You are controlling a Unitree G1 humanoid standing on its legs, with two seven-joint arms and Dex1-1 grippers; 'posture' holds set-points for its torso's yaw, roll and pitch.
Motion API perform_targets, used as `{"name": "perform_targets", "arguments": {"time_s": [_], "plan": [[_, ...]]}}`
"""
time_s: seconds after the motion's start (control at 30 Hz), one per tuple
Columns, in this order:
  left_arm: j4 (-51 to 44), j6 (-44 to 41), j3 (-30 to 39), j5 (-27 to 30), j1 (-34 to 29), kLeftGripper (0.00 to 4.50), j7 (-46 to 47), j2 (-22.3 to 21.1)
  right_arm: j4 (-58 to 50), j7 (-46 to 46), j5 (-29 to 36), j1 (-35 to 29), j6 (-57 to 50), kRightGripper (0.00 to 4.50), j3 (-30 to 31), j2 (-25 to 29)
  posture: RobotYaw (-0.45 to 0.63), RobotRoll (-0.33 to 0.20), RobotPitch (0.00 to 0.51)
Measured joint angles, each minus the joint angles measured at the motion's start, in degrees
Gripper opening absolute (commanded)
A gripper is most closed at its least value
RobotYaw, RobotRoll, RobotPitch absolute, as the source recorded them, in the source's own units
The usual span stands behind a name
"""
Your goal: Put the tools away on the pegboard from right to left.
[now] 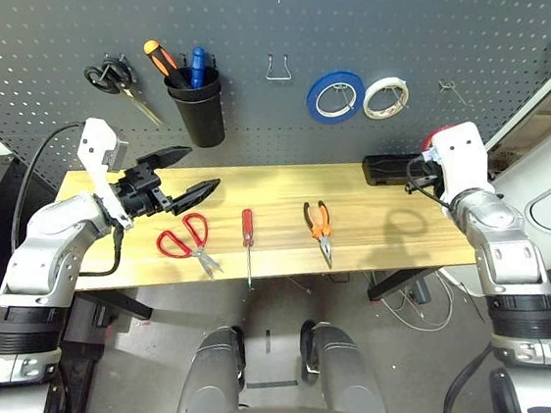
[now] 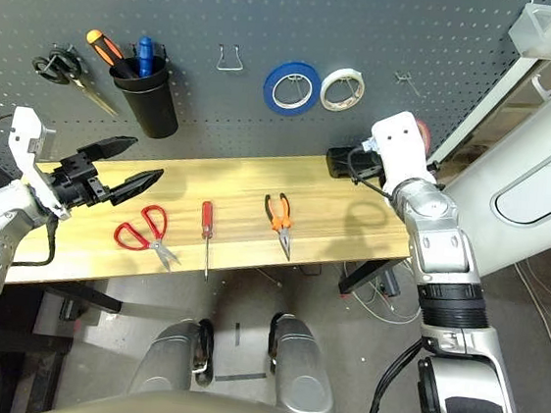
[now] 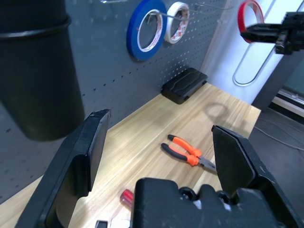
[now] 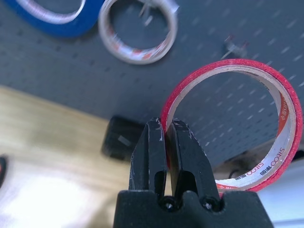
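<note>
Right pincer (image 4: pixel 166 130) clamped on red tape ring (image 4: pixel 280 118) rim, ring upright before pegboard (image 1: pixel 275 19), left pincer (image 1: pixel 182 175) apart

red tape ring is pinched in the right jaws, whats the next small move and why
Probably carry the red tape ring toward the bare hook on the pegboard, just right of the white tape roll. The ring hangs short of that hook, and the task fills the board from the right.

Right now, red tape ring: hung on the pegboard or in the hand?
In the right hand, shut on the red tape ring, short of the pegboard.
</note>
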State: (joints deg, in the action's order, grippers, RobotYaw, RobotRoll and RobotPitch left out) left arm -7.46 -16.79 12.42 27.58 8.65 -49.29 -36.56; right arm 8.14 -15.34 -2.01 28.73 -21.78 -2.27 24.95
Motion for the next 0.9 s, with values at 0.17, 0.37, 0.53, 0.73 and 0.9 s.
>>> {"name": "perform_targets", "arguments": {"time_s": [0.17,0.37,0.53,0.73,0.9], "plan": [[-1.6,-1.7,-0.1,0.2,0.4,4.50,0.9,0.0,8.9,2.6,0.3,5.7,6.3,0.01,-3.0,0.5,-0.06,0.000,0.088],[-3.2,-2.7,-0.3,0.4,0.1,4.50,1.2,0.1,26.8,1.4,0.3,15.5,15.1,0.01,-3.4,1.1,-0.04,0.000,0.091],[-3.3,-2.9,-0.5,0.4,-0.1,4.50,1.7,0.3,42.7,-1.2,0.5,22.7,19.9,0.01,-3.3,1.0,-0.03,0.000,0.099],[-3.6,-3.0,-0.7,0.4,-0.3,4.50,2.0,0.6,55.4,-1.8,-0.2,28.2,23.7,0.01,-2.9,0.2,-0.01,0.000,0.096],[-3.7,-3.0,-1.2,0.4,-0.5,4.50,2.4,1.0,60.2,-0.5,-0.4,30.6,24.0,0.29,-2.9,0.1,-0.01,0.000,0.095]]}}
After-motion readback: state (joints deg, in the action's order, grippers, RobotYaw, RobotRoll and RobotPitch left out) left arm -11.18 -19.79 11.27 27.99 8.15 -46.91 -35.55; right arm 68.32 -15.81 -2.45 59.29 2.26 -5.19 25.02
